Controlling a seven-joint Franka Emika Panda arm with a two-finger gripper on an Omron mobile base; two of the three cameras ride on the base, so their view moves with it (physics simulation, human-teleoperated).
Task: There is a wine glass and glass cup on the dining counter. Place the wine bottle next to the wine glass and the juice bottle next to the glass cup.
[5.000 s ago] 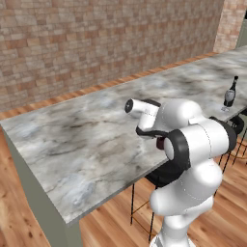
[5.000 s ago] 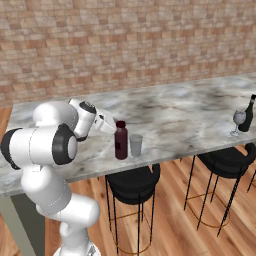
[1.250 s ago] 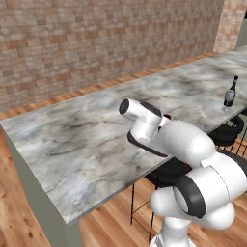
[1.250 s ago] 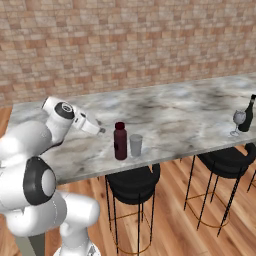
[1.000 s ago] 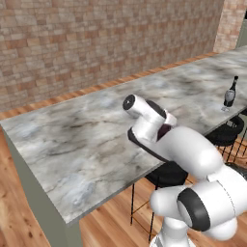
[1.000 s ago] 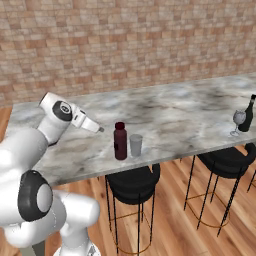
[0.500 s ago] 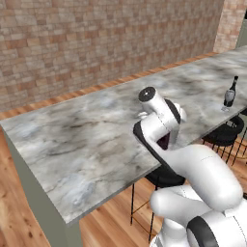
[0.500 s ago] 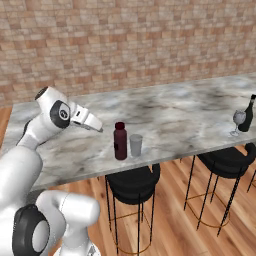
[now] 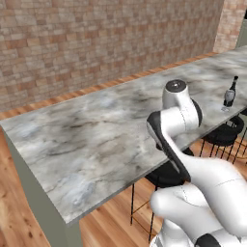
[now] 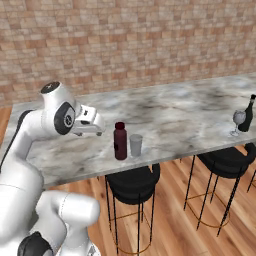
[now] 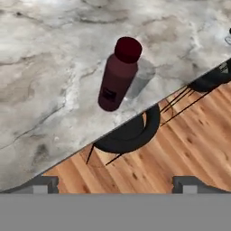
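Gripper [image 10: 98, 129] of mine hangs over the dining counter [image 10: 180, 117] just to the left of the juice bottle [image 10: 120, 141] in the right base view, jaws spread wide with nothing between them. Looking along my hand, the juice bottle [image 11: 118, 75] stands upright near the counter's front edge, and the glass cup [image 10: 136, 145] sits just beside it, close enough that I can't say whether they touch. Far down the slab the wine bottle [image 10: 247, 114] stands right by the wine glass [image 10: 238, 119], so to my eye both pairings look made already.

So the danger now is me undoing my own work. My fingertips [image 11: 41, 182] are clear of the bottle but not far off; a careless swing toward it could clip the cap and topple it. It's tall and fairly slim, so a light nudge could tip it, and it stands close to the drop, with a black stool [image 10: 132, 182] and wood floor below. A shove could also send the light, see-through cup skating away. I'd judge lifting up and away from the pair the safest route.
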